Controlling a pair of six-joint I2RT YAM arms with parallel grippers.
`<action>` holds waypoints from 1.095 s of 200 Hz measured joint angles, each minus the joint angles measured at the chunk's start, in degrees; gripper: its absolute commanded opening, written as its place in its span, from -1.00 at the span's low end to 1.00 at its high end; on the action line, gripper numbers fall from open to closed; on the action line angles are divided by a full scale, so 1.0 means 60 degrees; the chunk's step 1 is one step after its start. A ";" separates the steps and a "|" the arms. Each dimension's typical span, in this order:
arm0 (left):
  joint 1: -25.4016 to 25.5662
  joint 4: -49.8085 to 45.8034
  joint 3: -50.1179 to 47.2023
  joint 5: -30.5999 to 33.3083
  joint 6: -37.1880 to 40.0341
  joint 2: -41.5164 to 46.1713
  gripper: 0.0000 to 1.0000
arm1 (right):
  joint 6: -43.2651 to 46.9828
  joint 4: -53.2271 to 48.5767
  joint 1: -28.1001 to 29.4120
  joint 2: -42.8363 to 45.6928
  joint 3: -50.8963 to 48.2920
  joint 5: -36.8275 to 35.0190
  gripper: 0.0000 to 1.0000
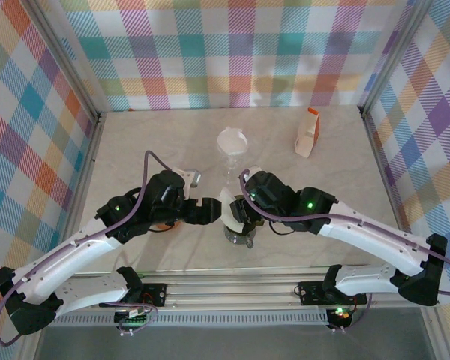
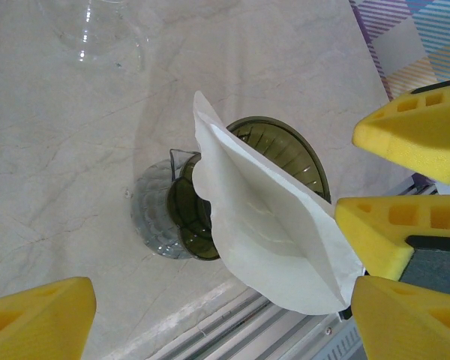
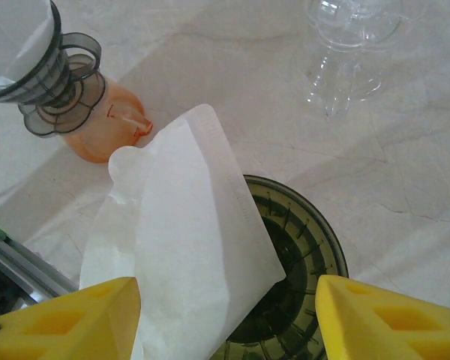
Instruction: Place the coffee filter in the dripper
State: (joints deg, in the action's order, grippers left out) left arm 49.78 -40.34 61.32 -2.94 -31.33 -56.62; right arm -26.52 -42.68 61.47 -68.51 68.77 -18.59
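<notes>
The right claw (image 3: 225,283) stands with its yellow foam fingers (image 3: 67,319) well apart and grips nothing; the white paper coffee filter (image 3: 187,247) lies loose between them, close against one pad. The left claw (image 1: 208,213) is spread wide too, holds nothing, and sits just left of the filter.

The dark green ribbed plastic dripper (image 3: 307,247) sits on a clear glass cup (image 2: 151,217) close to the near edge of the pale marble-patterned table (image 1: 135,150), just beyond the aluminium rail (image 1: 232,289). Both arms crowd in from left and right there. A second dripper on an orange cup (image 3: 109,131) stands just to the left. Farther back the table lies open, with a clear glass carafe (image 1: 231,146) on the far side and a white and orange carton (image 1: 309,133) at the far right. Plaid walls (image 1: 232,52) close the left, far and right sides.

The filter is a flattened cone with a crimped seam along one edge and a wavy top edge. One corner dips into the dripper's bowl; the rest tilts up and out over the rim, not seated
</notes>
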 measured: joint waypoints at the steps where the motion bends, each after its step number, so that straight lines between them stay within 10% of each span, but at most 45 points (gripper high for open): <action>1: 0.0000 0.0000 0.0000 0.0000 0.0000 0.0000 0.77 | 0.0004 0.0011 0.0000 0.0000 0.0000 0.0000 0.29; 53: -0.0004 -0.0004 0.0004 0.0000 0.0000 -0.0011 0.77 | 0.0280 0.0452 0.0029 0.0193 -0.0153 0.0448 0.24; 131: -0.0007 0.0000 0.0073 -0.0044 0.0000 -0.0350 0.78 | 0.0069 -0.0506 0.0073 -0.0758 0.0178 -0.0262 -0.94; 219: -0.0007 0.0335 0.0073 -0.0153 -0.0153 -0.1013 0.80 | -0.0007 -0.1450 0.0084 -0.2204 0.0940 -0.1446 -0.99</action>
State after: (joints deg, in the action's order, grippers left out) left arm 49.74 -38.33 61.76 -3.86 -32.25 -62.70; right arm -26.57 -51.37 61.98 -81.73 74.41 -27.27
